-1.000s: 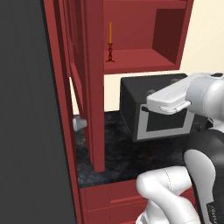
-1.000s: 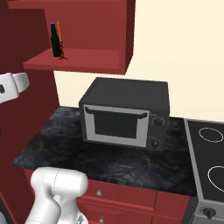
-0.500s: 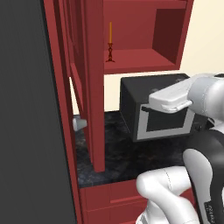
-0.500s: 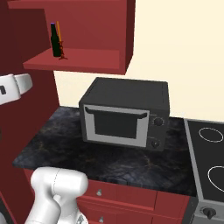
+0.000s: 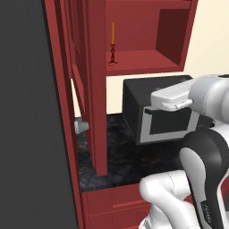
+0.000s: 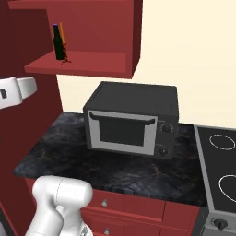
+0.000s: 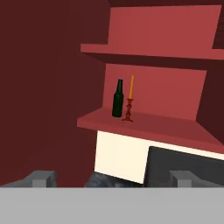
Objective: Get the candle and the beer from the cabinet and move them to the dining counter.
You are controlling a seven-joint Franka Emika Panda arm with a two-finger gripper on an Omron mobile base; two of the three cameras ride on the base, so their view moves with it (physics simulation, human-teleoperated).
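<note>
Two targets, beer [image 7: 117,98] and candle [image 7: 129,102], upright and nearly touching on cabinet [image 7: 144,124] shelf, near front edge. Gripper [image 7: 112,178] well short, slightly above shelf height, spread wide, holding nothing. Likely hazard: toppling one while reaching for the other, given the slim gap. Open room above microwave [image 6: 131,120]; door [image 5: 96,85] crowding left.

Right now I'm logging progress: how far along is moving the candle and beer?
Done: only the cabinet stands open. In hand: nothing; the hand is open, facing the shelf. Left: the candle and beer stand side by side there, both still to move.
</note>
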